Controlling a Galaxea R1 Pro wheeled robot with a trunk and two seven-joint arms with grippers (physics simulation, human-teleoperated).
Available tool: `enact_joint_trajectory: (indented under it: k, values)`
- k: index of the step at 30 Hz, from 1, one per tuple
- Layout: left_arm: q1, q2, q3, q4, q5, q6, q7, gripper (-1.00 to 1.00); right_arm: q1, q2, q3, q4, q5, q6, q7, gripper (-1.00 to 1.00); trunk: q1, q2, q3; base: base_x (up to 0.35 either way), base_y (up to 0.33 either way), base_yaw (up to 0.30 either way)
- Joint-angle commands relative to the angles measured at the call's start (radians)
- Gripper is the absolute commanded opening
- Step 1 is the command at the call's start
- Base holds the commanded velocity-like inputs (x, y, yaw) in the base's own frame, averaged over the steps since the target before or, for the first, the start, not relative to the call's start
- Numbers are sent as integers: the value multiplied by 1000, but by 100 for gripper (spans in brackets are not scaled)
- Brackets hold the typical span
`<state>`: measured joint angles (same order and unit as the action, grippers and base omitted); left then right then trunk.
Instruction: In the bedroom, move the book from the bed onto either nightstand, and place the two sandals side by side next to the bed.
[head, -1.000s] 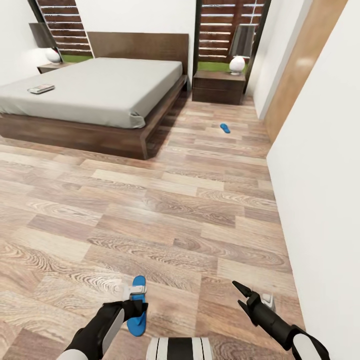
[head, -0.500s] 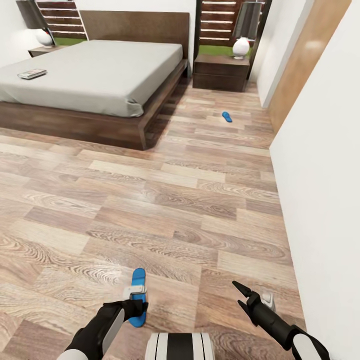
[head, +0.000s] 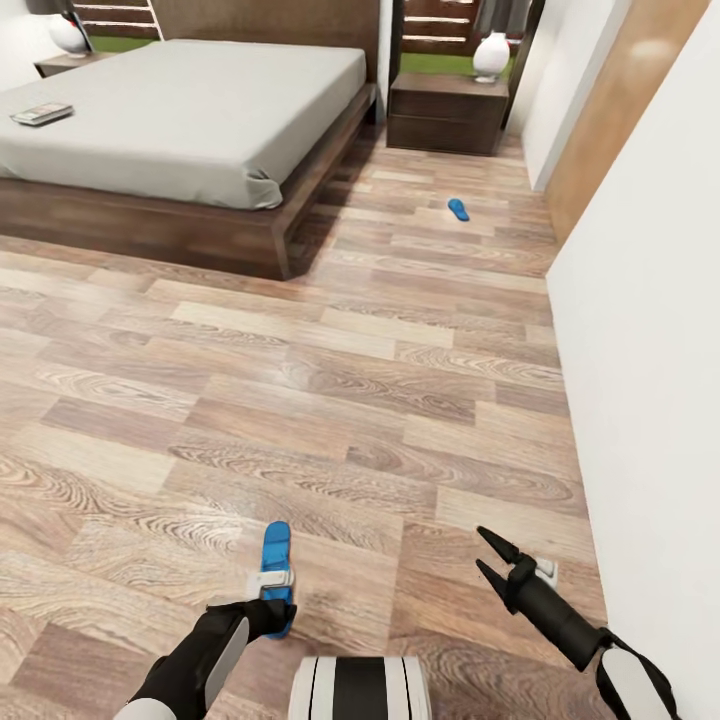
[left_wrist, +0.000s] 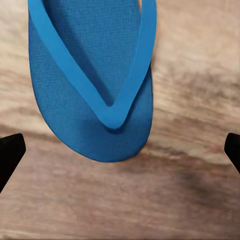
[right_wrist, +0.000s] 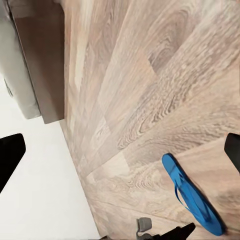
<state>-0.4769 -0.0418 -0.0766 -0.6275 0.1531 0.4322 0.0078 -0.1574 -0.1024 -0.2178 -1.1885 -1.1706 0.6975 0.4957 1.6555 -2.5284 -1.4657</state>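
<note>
At far left the book (head: 41, 114) lies on the bed (head: 190, 110). Our left gripper (head: 272, 600) hangs low over the wood floor (head: 330, 400), open above a blue sandal (head: 275, 565); in the left wrist view its dark fingertips (left_wrist: 10, 155) flank the sole. Past the bed's corner stands a nightstand (head: 445, 112), the second sandal (head: 459, 209) lying on the floor near it. Our right gripper (head: 492, 559) hovers spread and empty.

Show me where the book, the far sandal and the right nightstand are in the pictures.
book (head: 41, 114): head view, middle of its cover, on the bed.
far sandal (head: 458, 209): head view, middle of its sole, on the floor.
right nightstand (head: 447, 122): head view, its drawer front.
</note>
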Motion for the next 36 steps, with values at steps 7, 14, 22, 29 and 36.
enact_joint_trajectory:
  k: [7,14,22,29,36]
  values:
    - [0,0,-2,-1,8,5,1,100,-1,-40,-5,-11,-79,66,79,100,3,-2,-28,0,0,0]
    - [0,0,-2,-2,8,5,1,100,0,-47,-6,-11,-88,73,98,100,6,-4,-55,0,0,0]
    - [0,1,-1,-3,8,5,1,100,0,-48,-5,-11,-87,73,99,100,7,-4,-63,0,0,0]
    - [0,2,0,-3,8,4,2,100,-1,-48,-5,-11,-87,73,99,100,7,-4,-63,134,0,0]
    - [0,2,0,-3,8,4,2,100,-1,-48,-5,-11,-87,73,99,100,7,-4,-63,57,0,0]
